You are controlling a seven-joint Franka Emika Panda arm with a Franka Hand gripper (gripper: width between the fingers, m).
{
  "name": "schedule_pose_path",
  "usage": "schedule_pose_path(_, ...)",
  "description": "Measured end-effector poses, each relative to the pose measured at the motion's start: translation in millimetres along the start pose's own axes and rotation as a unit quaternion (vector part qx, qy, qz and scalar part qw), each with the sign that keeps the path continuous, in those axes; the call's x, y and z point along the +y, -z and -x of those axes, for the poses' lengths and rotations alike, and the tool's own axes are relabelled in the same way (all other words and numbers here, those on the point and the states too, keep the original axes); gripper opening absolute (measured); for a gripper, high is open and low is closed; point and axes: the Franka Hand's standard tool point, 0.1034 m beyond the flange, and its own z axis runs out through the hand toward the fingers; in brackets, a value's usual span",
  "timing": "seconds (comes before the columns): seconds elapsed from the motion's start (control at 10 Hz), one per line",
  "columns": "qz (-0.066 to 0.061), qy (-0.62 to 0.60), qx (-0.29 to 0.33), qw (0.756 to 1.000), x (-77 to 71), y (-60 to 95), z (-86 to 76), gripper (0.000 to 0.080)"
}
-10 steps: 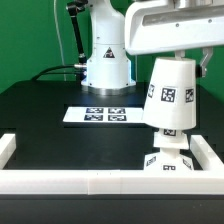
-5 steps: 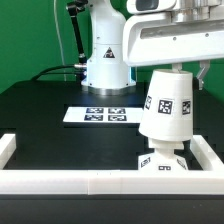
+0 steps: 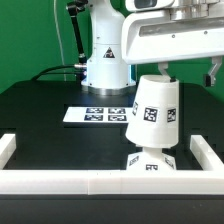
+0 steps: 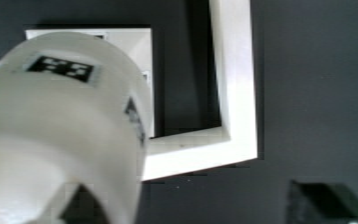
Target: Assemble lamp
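The white cone shade (image 3: 153, 110) leans tilted, its narrow top toward the exterior view's right, over a white tagged part (image 3: 150, 160) that looks like the lamp base. The bulb is hidden under the shade. My gripper (image 3: 187, 72) hangs just above, open. One finger (image 3: 161, 71) is at the shade's top and the other (image 3: 213, 72) stands well clear to the right. In the wrist view the shade (image 4: 60, 110) fills one side, and the gripper (image 4: 202, 205) shows a wide gap between the shade and the far finger (image 4: 327, 200).
A white fence (image 3: 100, 181) runs along the table's front, with side walls at the exterior view's right (image 3: 206, 155) and left (image 3: 8, 148). Its corner also shows in the wrist view (image 4: 233, 100). The marker board (image 3: 100, 114) lies mid-table, before the robot pedestal (image 3: 105, 62).
The shade has come down and shifted to the exterior view's left, still tilted. The base under it also sits further left. The fingers now stand wider apart.
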Motion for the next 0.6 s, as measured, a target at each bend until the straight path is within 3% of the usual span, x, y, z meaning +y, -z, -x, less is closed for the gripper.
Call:
schedule_pose_path(0.1,0.0,0.0,0.001,1.0,4.4,5.0,4.7,0.0586)
schedule_pose_path(0.2,0.002,0.0,0.003,1.0,6.8,9.7,12.3,0.0664)
schedule_pose_path(0.6,-0.003,-0.015,0.004,1.0,2.1,23.4,30.6,0.0698)
